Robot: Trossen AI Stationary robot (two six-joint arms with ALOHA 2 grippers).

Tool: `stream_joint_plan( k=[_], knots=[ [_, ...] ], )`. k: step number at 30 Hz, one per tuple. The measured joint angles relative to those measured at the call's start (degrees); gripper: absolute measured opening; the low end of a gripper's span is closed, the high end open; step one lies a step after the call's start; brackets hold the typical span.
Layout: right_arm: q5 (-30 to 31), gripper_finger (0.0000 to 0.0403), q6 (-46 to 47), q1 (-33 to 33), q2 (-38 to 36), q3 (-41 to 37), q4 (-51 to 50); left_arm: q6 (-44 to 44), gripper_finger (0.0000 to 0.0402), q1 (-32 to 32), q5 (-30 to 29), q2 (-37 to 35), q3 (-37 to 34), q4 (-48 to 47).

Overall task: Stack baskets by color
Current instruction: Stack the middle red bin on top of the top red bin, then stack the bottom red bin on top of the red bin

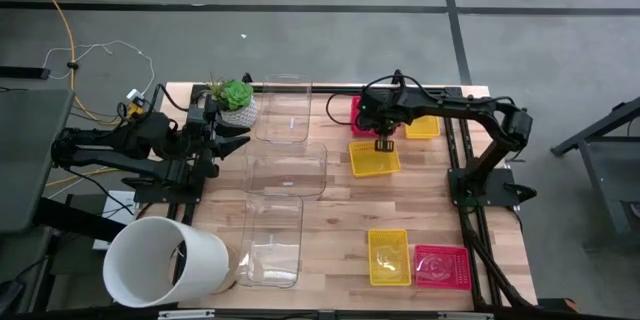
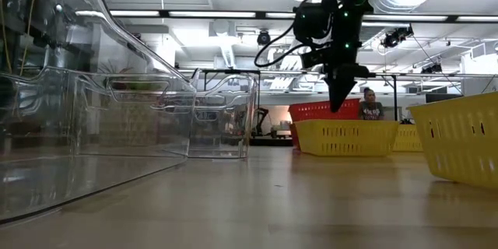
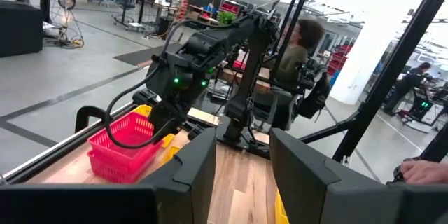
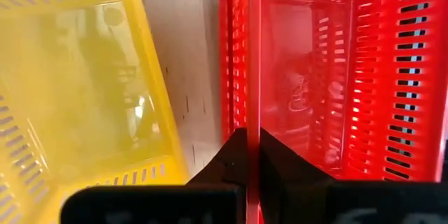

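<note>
We see the right gripper [image 4: 246,157] pinched shut on the red basket [image 4: 329,77] rim — wall between its fingers — at the table's far side, yellow basket [image 4: 77,77] just beside it (left gripper [image 3: 241,164] waits, fingers apart).

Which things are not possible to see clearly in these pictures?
- High view: red basket at the far edge, mostly hidden under the right arm.
- Right wrist view: right claw pinches this basket's wall; both baskets cut by the edges.
- Low view: near yellow basket cut by the right edge.
</note>
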Motion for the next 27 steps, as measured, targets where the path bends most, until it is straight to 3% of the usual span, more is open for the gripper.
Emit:
stream_joint_plan(
  k=[8,19,27],
  knots=[
    [0.09,0.0036,1.41,0.00,0.00,-0.02,0.62,0.00,0.0122,0.01,0.00,0.00,0.01,0.00],
    [2.42,0.0194,1.69,-0.04,-4.93,0.72,-2.71,0.00,0.0122,0.00,0.02,0.00,0.00,0.00],
    [-11.95,0.0213,17.17,0.50,-17.66,-1.62,-8.41,0.01,0.0122,0.01,0.00,0.00,-0.01,0.00]
  ],
)
